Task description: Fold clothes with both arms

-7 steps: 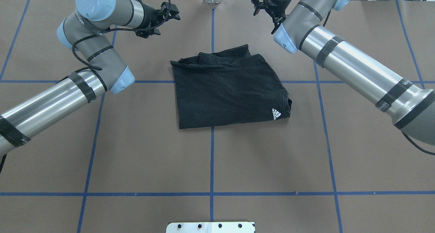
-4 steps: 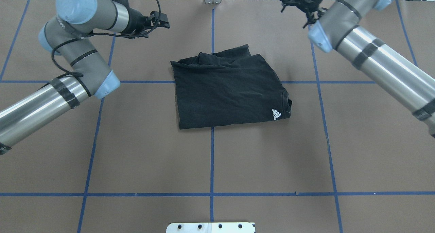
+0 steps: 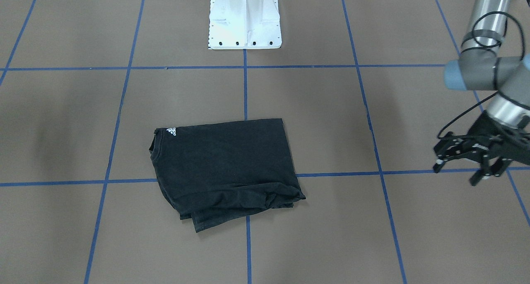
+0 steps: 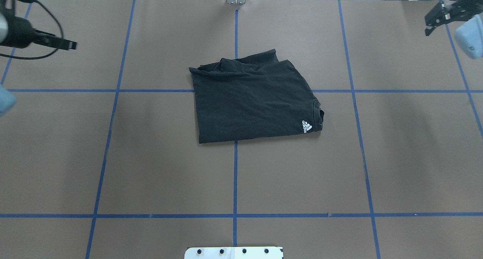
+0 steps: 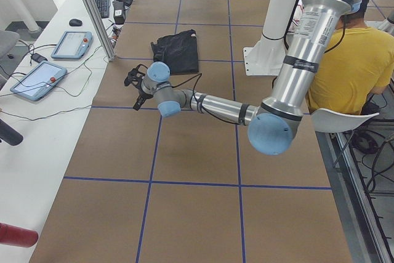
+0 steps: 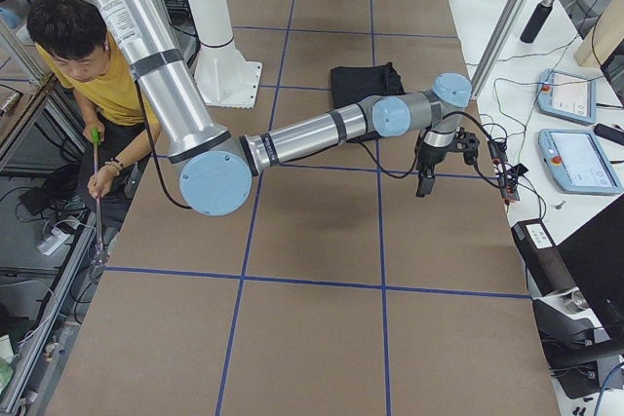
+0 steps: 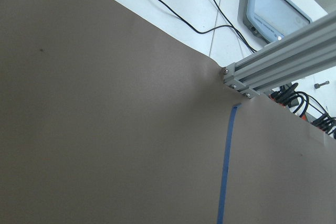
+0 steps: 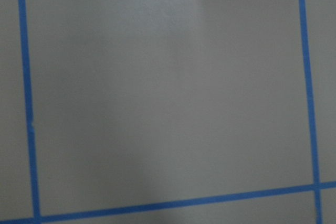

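The black T-shirt point(image 4: 253, 100) lies folded into a rough rectangle at the table's middle, with its white collar logo point(image 4: 306, 127) at the near right corner. The front view shows the T-shirt point(image 3: 223, 168) with bunched layers at its edge farthest from the robot. My left gripper point(image 3: 455, 174) hovers open and empty far out to the shirt's left; in the overhead view the left gripper point(image 4: 68, 44) pokes in at the left edge. My right gripper point(image 4: 428, 25) is at the far right back corner, open and holding nothing. The right wrist view shows only bare table.
Blue tape lines point(image 4: 235, 176) grid the brown table. The white pedestal base point(image 3: 244, 23) stands on the robot's side. Tablets point(image 5: 71, 44) and cables lie on the white bench beyond the far edge. A person in a yellow shirt point(image 6: 97, 75) sits behind the robot.
Both arms have swung outward from beside the shirt's far edge to the table's left and right sides. The shirt has not moved.
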Robot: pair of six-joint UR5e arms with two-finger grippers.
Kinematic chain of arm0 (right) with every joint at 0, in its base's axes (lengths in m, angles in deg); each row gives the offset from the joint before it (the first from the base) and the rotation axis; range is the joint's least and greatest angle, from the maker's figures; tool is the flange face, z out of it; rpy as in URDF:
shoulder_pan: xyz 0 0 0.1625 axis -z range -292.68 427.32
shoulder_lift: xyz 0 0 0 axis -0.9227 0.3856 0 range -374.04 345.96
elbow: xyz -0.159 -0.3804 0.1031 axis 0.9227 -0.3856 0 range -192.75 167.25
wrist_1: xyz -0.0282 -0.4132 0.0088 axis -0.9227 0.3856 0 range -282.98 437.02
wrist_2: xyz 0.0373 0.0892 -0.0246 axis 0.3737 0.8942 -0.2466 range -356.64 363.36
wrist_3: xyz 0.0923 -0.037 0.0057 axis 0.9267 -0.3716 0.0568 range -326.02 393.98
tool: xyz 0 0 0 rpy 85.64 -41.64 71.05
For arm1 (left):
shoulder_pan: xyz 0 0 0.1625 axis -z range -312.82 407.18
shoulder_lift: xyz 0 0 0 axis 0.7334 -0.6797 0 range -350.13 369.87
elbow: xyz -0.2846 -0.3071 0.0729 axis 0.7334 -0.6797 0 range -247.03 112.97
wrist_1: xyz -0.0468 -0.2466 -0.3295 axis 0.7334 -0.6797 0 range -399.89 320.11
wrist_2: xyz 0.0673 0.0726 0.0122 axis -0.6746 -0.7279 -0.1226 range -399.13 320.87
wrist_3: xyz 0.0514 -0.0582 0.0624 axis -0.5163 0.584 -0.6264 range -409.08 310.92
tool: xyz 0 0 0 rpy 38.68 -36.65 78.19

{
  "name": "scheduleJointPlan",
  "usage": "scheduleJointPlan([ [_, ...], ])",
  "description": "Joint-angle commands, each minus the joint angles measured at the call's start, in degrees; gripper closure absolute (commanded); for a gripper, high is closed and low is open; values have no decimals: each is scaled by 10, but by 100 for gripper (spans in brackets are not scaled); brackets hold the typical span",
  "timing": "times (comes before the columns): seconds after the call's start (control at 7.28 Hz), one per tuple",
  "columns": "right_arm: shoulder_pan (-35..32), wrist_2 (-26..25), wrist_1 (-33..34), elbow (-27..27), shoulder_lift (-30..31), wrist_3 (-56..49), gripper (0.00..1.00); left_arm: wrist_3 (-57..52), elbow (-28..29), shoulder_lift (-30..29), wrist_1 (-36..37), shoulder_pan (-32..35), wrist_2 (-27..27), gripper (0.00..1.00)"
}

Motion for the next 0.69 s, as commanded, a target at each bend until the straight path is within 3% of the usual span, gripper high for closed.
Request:
scheduleJointPlan([
  [0.0,-68,52,10,29,101,-138,0,-233,-6,50,98,122,44,1],
  [0.14,-95,53,12,35,119,-177,0,-301,-6,50,166,157,56,1],
  [0.55,-107,55,10,65,155,-208,0,-324,-8,54,237,165,81,1],
])
